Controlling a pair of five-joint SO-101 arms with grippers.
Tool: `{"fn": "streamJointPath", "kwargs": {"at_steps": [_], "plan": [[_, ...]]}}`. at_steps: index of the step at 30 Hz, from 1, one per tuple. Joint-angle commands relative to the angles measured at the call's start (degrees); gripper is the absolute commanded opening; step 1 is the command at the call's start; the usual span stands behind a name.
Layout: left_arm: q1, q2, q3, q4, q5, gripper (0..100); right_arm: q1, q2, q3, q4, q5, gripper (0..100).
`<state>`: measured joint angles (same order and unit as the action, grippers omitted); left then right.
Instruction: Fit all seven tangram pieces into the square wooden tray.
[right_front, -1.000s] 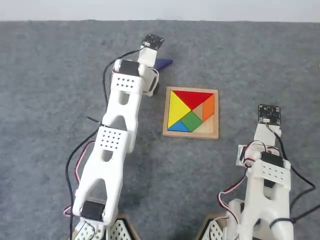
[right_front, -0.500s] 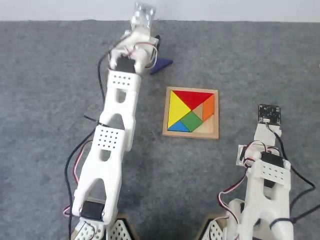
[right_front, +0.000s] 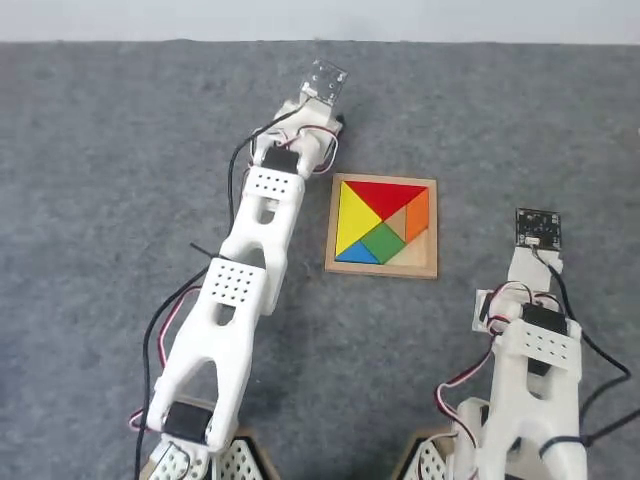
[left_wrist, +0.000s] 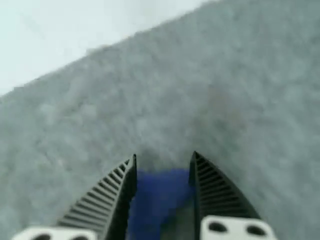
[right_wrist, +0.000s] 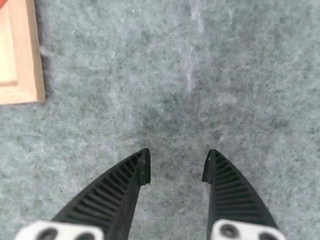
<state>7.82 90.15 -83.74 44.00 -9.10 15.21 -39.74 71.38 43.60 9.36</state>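
Your left gripper (left_wrist: 163, 159) is part open around the blue piece (left_wrist: 157, 195). The piece sits between the two jaws and runs back toward the palm. Its outline is hidden there, so you cannot read its long axis from the wrist view.

What matters for the next move is where the tray (right_front: 380, 269) lies from that gripper. In the high view the gripper is just off one corner of the tray. The tray is on the gripper's right, drawn back toward the arm's base. The bare wood (right_front: 412, 251) waiting for a piece is on the half of the tray farther from this gripper, beyond the yellow triangle (right_front: 350, 222) and the green square (right_front: 383, 241). My judgement is that you have to carry the piece across the filled half. You will probably also have to turn it at the wrist before it drops flush.

Your right gripper (right_wrist: 177, 152) is about half open and holds nothing, above bare worktop (right_wrist: 200, 75). One corner of the tray (right_wrist: 20, 60) lies ahead of it and to its left. It is nearer the open slots, but the piece is at the left gripper, not yet held.
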Motion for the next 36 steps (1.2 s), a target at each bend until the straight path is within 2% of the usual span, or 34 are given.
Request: {"fn": "streamJointPath", "kwargs": {"at_steps": [1,16,19,21,24,32,34,36], "plan": [[0.44,-4.66,-0.84,13.98,-0.7,17,-0.4,-1.54,-0.44,-1.1,0.62,18.3],[0.88,-18.99,-0.92,56.7,-0.7,17,-0.4,-1.54,-0.44,-1.1,0.53,18.3],[-1.14,-24.09,-0.92,56.44,-0.97,17,-0.4,-1.54,-0.44,-1.1,0.53,18.3],[-2.73,-27.16,-2.68,53.19,-1.05,17,-0.4,-1.54,-0.44,-1.1,0.53,18.3],[-5.45,-28.57,-4.88,42.46,-0.79,17,-0.4,-1.54,-0.44,-1.1,0.53,18.3],[-5.89,-16.62,3.56,-2.55,-0.97,17,-0.4,-1.54,-0.44,-1.1,0.53,18.3],[-4.84,-12.4,4.09,-8.09,-0.97,17,-0.4,-1.54,-0.44,-1.1,0.53,18.3],[-3.69,-8.88,4.09,-9.49,-1.05,17,-0.4,-1.54,-0.44,-1.1,0.53,18.3]]}}
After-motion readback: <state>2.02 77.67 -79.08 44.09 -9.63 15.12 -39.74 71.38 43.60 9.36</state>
